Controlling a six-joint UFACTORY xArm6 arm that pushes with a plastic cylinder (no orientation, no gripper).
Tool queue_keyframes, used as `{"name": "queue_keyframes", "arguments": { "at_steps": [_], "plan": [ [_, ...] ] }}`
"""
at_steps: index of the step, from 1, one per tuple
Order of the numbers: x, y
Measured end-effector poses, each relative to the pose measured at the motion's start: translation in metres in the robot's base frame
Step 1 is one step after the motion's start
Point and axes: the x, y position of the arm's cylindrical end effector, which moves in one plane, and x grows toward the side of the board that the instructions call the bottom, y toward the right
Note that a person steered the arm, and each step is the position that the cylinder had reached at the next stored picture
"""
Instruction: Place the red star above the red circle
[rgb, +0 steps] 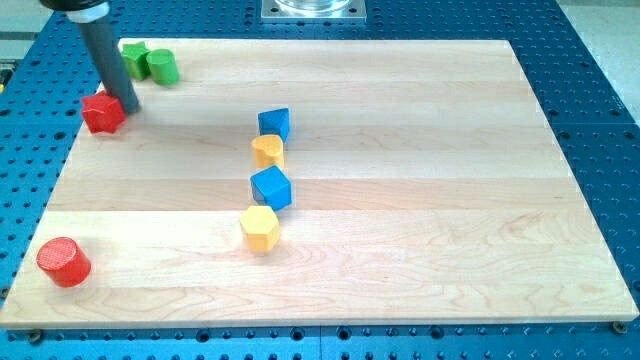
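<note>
Red circle (64, 261) lies nearest; well toward the view's top from it, my tip (130, 104), a gripless rod holding nothing, touches the red star (103, 112) to push it.

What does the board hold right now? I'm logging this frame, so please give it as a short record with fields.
tip: my tip at the red star's right edge
red star: upper left of the view
red circle: lower left corner, well below the star
green blocks: two touching, top left
centre column: blue block, yellow block, blue cube, yellow hexagon
</note>
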Motion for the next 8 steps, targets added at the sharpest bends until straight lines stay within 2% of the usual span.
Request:
{"name": "queue_keyframes", "arguments": {
  "at_steps": [1, 2, 3, 4, 5, 6, 7, 8],
  "plan": [
    [0.030, -0.007],
    [0.020, 0.010],
    [0.008, -0.013],
    [0.011, -0.041],
    [0.022, -0.041],
    [0.086, -0.031],
    [0.121, 0.002],
    [0.135, 0.015]
  ]
}}
